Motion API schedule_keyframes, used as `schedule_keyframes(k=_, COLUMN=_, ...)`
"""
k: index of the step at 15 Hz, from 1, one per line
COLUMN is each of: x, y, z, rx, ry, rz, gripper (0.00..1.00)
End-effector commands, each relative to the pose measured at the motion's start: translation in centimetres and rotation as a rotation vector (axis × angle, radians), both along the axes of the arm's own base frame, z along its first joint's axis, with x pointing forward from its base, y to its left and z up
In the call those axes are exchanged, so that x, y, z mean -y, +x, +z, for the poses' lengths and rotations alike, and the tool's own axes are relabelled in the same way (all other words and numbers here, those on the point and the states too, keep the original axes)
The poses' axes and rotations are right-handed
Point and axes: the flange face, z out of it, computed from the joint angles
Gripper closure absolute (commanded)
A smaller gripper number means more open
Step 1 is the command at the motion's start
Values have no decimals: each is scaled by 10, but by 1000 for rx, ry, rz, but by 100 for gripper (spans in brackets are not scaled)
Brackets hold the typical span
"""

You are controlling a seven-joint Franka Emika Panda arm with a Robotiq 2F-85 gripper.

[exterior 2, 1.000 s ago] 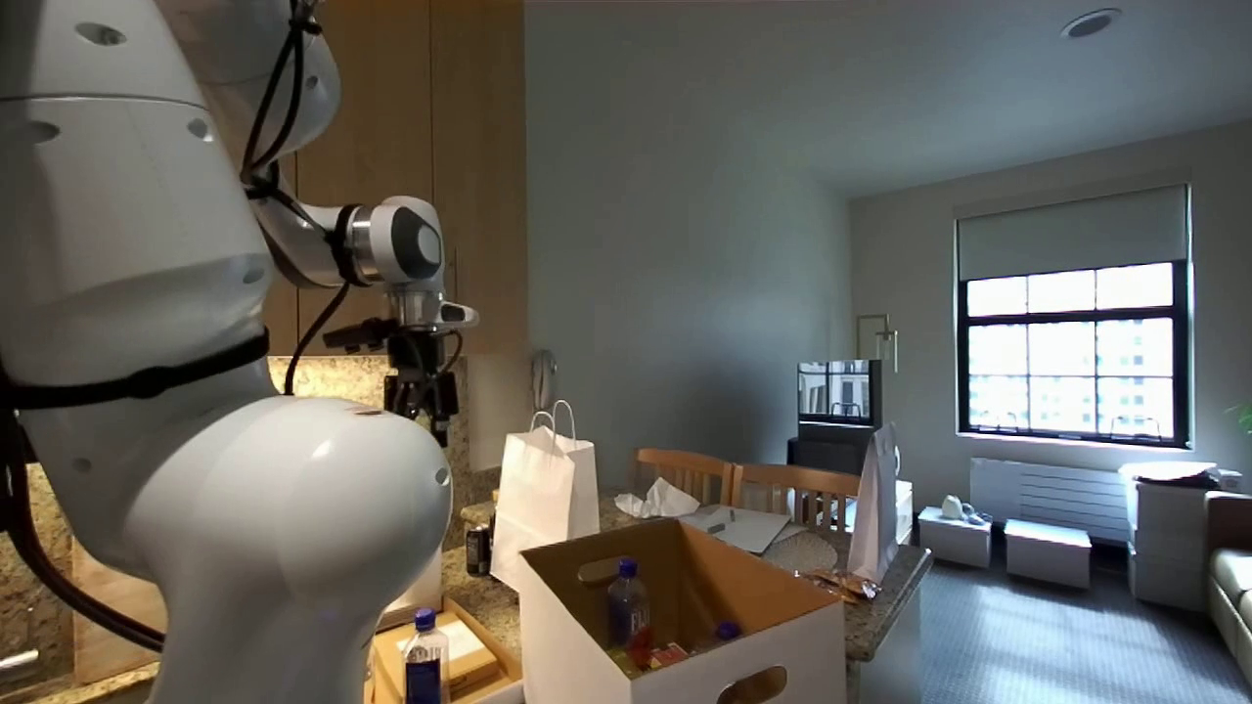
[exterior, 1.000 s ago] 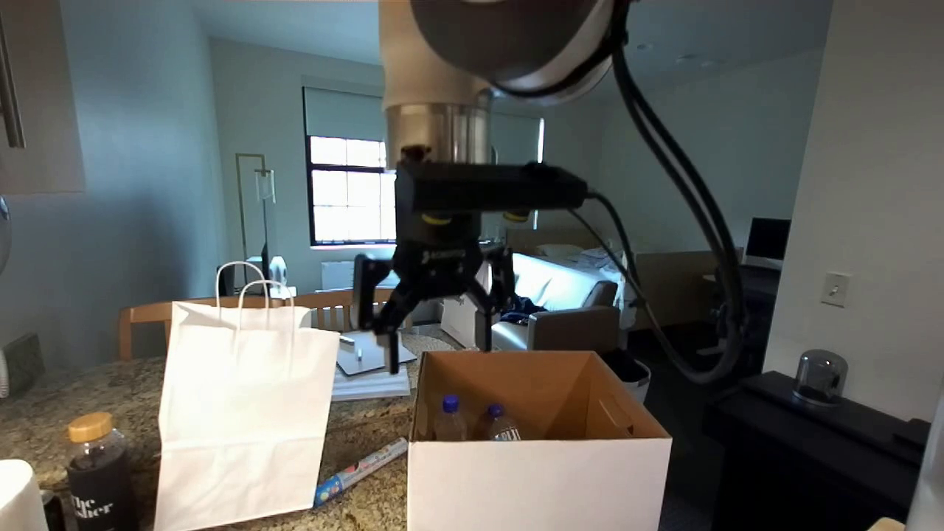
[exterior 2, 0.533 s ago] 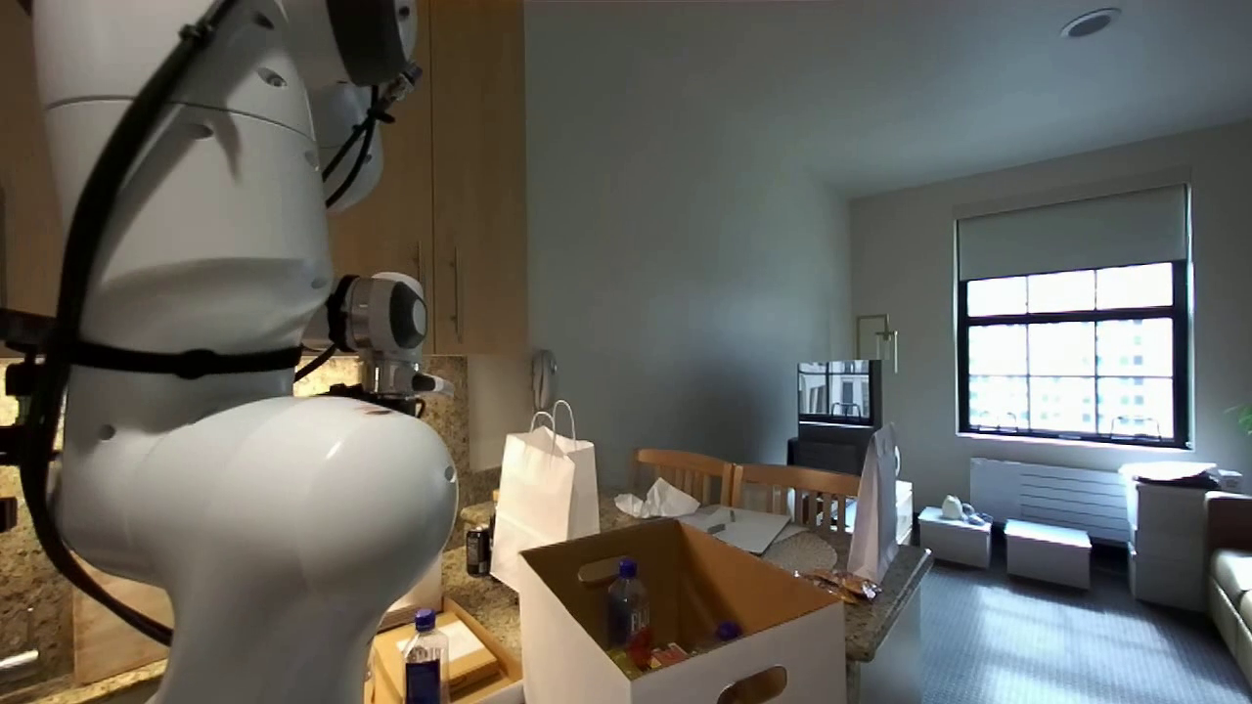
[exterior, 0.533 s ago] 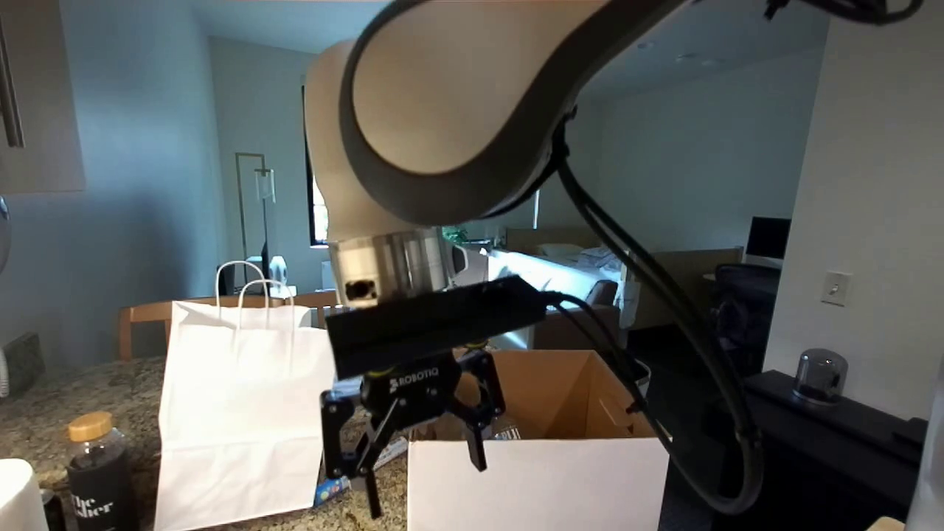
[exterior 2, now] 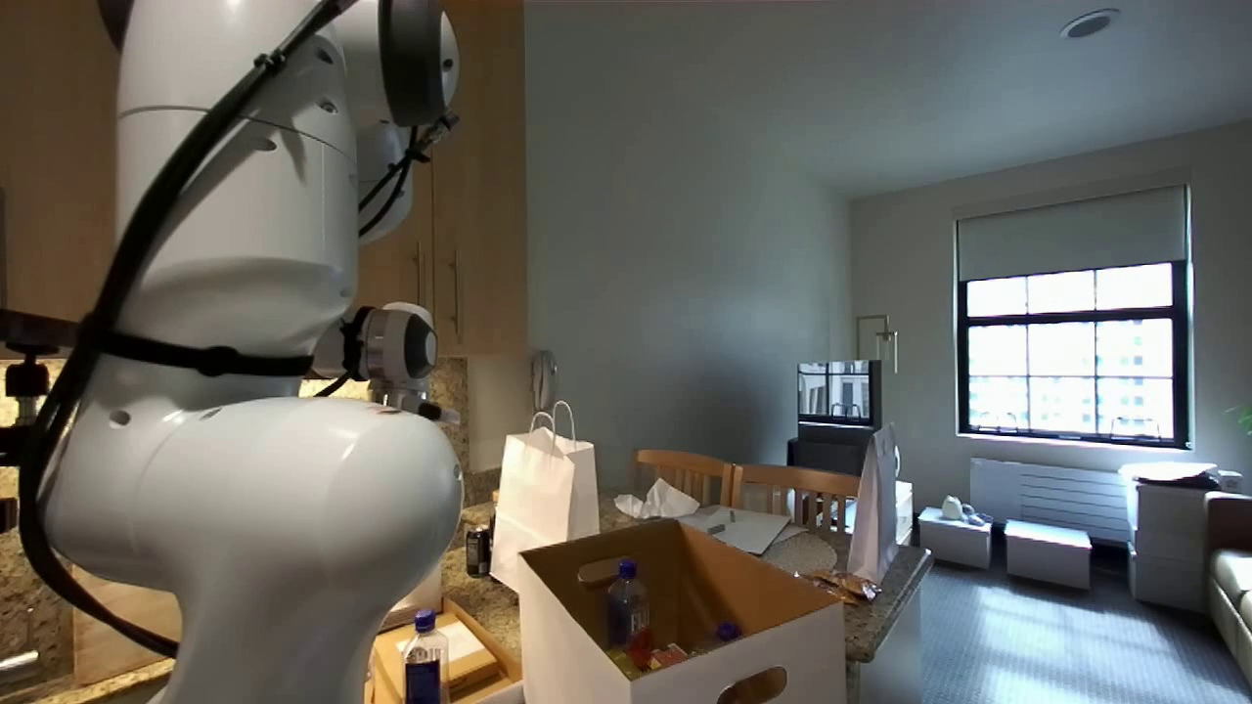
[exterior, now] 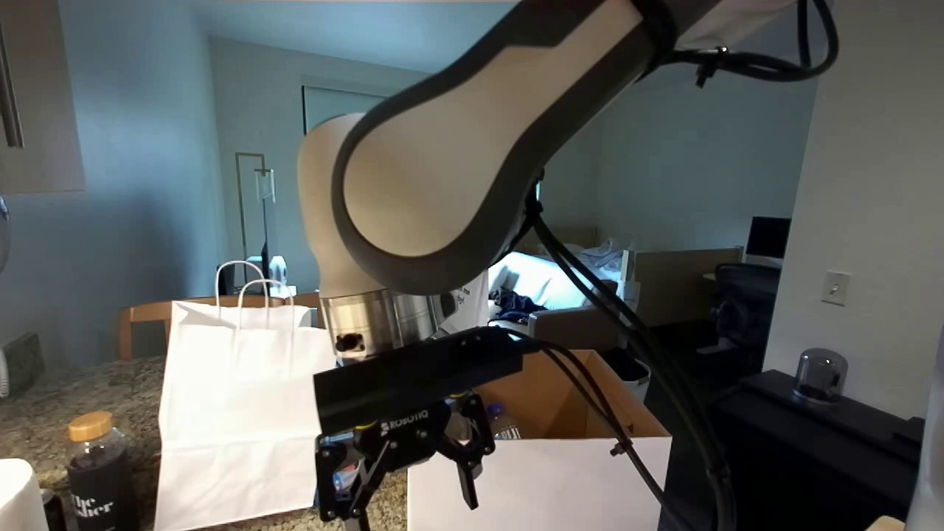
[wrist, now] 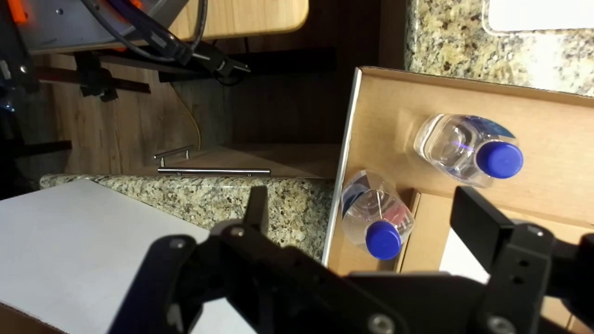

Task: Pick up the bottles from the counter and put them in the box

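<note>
Nearest me, large in an exterior view, is the robot's white arm (exterior 2: 284, 499). At its end the gripper (exterior: 414, 510) hangs at a slight tilt above a shallow cardboard tray (wrist: 390, 106), its fingers spread well apart. The wrist view looks down past them onto a clear bottle (wrist: 377, 213) with a blue cap, showing in the gap, and a second bottle (wrist: 466, 148) near it; both are in the tray. Next to the tray (touching or not, I can't tell from here) rises the box (exterior 2: 567, 655), white outside and brown within. It holds an upright bottle (exterior 2: 628, 608), its label reading FIJI; of another bottle (exterior 2: 727, 632), little more than the cap shows. Speckled worktop (exterior: 74, 391) spreads around them. Past the box are a white paper bag (exterior 2: 545, 504) with handles and a black can (exterior 2: 477, 550), and farther along lies crumpled paper (exterior 2: 661, 499). Beyond the worktop are two wooden chairs (exterior 2: 685, 459), then a dark-framed screen (exterior 2: 838, 391), and at the far wall a bright window (exterior 2: 1076, 372) under a half-lowered shade (exterior 2: 1071, 230).
</note>
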Motion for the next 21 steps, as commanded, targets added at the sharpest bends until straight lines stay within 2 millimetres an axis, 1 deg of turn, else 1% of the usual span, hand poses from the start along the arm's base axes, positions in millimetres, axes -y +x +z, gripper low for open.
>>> schedule_keyframes(k=1, x=-8, y=6, z=5, rx=42, ry=-28, rz=6, gripper=0)
schedule_keyframes(k=4, x=-12, y=29, z=-6, rx=69, ry=-42, rz=16, gripper=0)
schedule_keyframes(k=5, x=-11, y=39, z=-11, rx=55, ry=-40, rz=21, gripper=0)
schedule_keyframes(k=7, x=-12, y=52, z=-20, rx=48, ry=-51, rz=20, gripper=0)
schedule_keyframes(k=10, x=-18, y=66, z=-41, rx=22, ry=-80, rz=32, gripper=0)
schedule_keyframes(k=12, x=-25, y=70, z=-61, rx=-15, ry=-99, rz=46, gripper=0)
schedule_keyframes(k=16, x=-40, y=59, z=-100, rx=-116, ry=-96, rz=73, gripper=0)
schedule_keyframes(k=18, x=-39, y=57, z=-116, rx=-148, ry=-126, rz=75, gripper=0)
schedule_keyframes(k=21, x=-31, y=67, z=-128, rx=-178, ry=-133, rz=45, gripper=0)
